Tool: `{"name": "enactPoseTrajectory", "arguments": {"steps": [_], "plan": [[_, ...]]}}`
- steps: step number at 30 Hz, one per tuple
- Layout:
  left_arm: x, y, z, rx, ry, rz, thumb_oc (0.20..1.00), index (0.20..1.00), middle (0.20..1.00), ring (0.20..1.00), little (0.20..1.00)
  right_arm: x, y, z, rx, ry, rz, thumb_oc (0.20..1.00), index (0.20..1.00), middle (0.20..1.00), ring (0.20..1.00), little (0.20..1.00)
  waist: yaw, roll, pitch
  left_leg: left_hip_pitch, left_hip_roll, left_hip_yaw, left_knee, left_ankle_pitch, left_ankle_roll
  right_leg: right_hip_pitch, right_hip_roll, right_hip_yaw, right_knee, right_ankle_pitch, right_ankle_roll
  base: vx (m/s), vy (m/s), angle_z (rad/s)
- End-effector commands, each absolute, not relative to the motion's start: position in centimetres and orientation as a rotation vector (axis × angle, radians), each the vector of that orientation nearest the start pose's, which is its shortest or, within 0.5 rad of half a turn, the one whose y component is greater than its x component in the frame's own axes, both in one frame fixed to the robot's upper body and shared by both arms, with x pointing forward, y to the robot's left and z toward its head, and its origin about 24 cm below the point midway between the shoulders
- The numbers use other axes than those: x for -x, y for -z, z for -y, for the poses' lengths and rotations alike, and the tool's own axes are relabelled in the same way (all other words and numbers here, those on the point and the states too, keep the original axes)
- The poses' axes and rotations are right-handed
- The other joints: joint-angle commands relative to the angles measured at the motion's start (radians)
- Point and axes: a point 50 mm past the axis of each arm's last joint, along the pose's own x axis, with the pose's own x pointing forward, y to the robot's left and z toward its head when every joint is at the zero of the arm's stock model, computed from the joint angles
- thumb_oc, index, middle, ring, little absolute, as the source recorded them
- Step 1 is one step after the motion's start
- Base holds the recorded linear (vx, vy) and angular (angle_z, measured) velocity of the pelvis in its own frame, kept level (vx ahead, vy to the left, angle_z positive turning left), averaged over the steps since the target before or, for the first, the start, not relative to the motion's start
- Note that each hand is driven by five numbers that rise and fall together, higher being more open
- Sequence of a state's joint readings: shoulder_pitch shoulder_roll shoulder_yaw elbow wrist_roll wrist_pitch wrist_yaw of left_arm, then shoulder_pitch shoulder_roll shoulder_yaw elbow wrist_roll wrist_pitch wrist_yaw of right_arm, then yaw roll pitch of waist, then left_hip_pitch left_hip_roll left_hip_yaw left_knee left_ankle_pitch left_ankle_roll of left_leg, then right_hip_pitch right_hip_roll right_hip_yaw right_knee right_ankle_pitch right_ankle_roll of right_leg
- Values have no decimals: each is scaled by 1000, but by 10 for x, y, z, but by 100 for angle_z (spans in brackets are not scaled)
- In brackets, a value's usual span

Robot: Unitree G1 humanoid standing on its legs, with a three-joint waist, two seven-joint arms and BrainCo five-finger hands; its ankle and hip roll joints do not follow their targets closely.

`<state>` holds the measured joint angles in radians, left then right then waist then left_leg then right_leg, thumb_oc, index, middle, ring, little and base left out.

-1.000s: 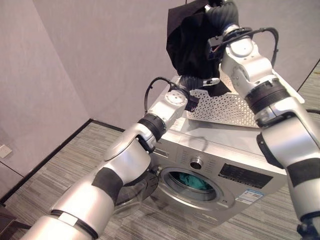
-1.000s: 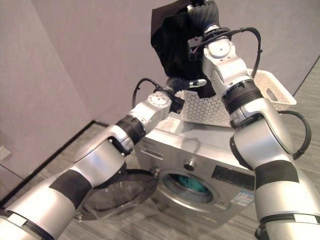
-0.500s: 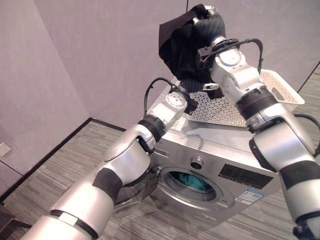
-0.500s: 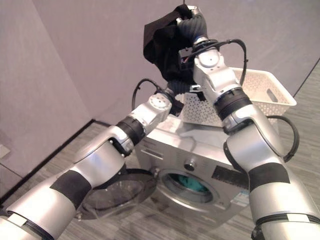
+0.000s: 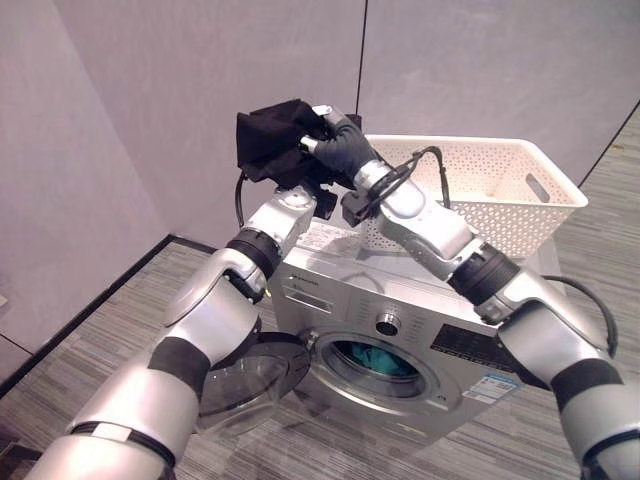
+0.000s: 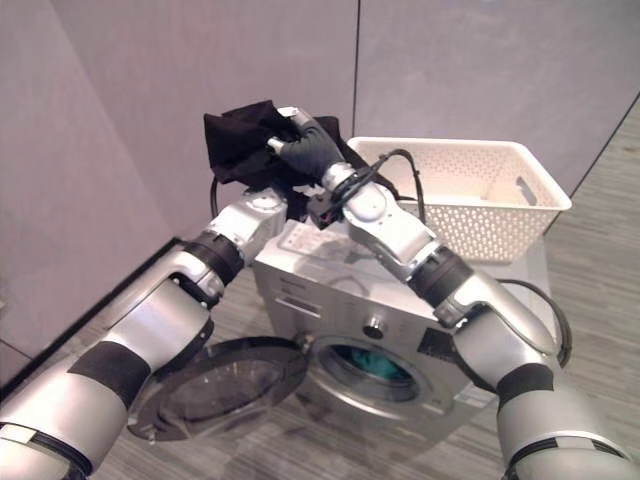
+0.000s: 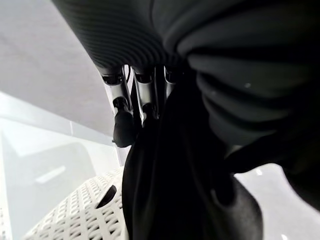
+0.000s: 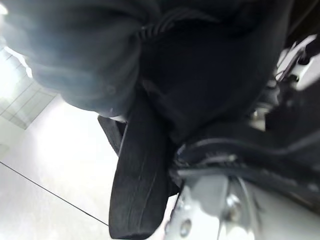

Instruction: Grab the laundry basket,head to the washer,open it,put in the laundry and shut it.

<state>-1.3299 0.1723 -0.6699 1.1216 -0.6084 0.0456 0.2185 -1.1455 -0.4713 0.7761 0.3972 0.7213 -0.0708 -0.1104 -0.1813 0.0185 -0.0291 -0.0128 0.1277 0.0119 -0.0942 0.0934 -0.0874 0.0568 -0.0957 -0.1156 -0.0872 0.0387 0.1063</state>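
The basket (image 5: pixel 480 190) sits on the washer's (image 5: pixel 400 310) top, door (image 5: pixel 245 375) open, one green item inside. Right hand (image 5: pixel 335 140) pinches a black garment (image 5: pixel 270 140) above the washer's top left corner; left hand's grip, I cannot tell. Loading and shutting remain.

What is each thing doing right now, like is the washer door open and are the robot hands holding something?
Washer door: swung open.
Washer: drum has something teal inside.
Laundry basket: standing upright on top of the washer.
Black cloth: lifted up above the washer's left edge, bunched.
Right robot hand: shut on the black cloth.
Left robot hand: at the black cloth from below, grip cannot be told.
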Motion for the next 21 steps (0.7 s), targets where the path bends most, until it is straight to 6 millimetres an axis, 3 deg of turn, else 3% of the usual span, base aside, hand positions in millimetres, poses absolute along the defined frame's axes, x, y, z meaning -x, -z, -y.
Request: {"name": "enactPoseTrajectory", "arguments": {"steps": [1,9,14,21], "plan": [[-428,-274,-89,-239,13,271,200,200,200,200,200,-380,-254,74,254,-466,422,1000,1000,1000,1000,1000,51,-18,14,183,-17,44,7,-194,30,-36,-4,30,27,-28,5,0,0,0],[-426,-288,-108,-225,-37,339,200,200,200,200,200,-381,-253,93,218,-420,427,1000,1000,1000,1000,1000,54,-15,14,182,-21,41,7,-194,32,-36,-7,25,31,-27,6,0,0,0],[-419,-316,-137,-162,-96,458,200,200,200,200,200,-369,-263,131,160,-381,502,1000,1000,1000,1000,1000,50,-13,12,182,-24,39,7,-199,33,-35,-11,21,35,-25,11,-1,6,0],[-403,-348,-160,-135,-126,614,200,200,200,200,200,-346,-244,182,149,-293,512,1000,1000,1000,1000,1000,50,-8,3,180,-28,32,7,-202,39,-33,-19,11,38,-26,17,0,0,0]]}}
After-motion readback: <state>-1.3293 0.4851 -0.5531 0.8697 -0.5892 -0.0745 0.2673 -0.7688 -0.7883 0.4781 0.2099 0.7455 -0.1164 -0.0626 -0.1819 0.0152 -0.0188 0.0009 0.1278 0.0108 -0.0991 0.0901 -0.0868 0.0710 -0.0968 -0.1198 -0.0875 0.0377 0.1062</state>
